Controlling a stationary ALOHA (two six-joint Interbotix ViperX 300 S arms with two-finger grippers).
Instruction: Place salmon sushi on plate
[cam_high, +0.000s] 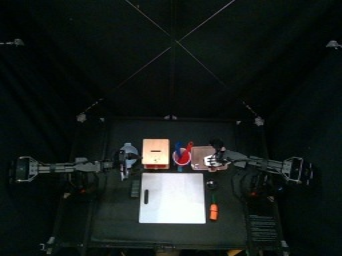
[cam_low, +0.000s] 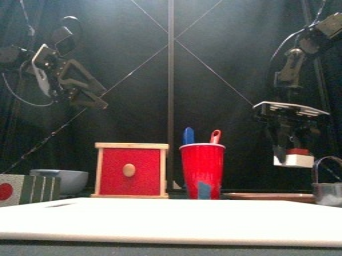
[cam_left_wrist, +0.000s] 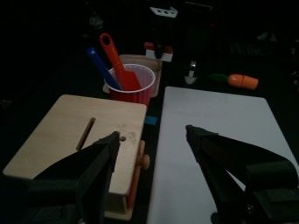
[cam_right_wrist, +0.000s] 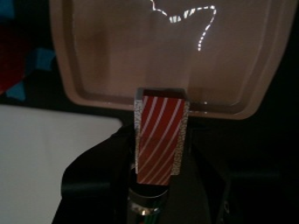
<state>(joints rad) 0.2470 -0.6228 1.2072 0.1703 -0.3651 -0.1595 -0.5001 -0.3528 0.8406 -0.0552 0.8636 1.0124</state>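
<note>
Sushi (cam_right_wrist: 160, 131), salmon-striped, clamped in right gripper (cam_right_wrist: 158, 153) just above plate (cam_right_wrist: 163, 52) edge; left gripper (cam_left_wrist: 152, 144) apart, raised over worktop (cam_left_wrist: 222, 166).

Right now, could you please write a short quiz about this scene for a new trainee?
1. True or false: the right gripper holds the salmon sushi between its fingers.
2. Over what does the sushi hang? A) the white mat B) the plate C) the red cup
3. Fill in: the left gripper's fingers are ____.

Key: 1 true. 2 B, the sushi hangs at the plate's edge. 3 open, with nothing between them.
</note>
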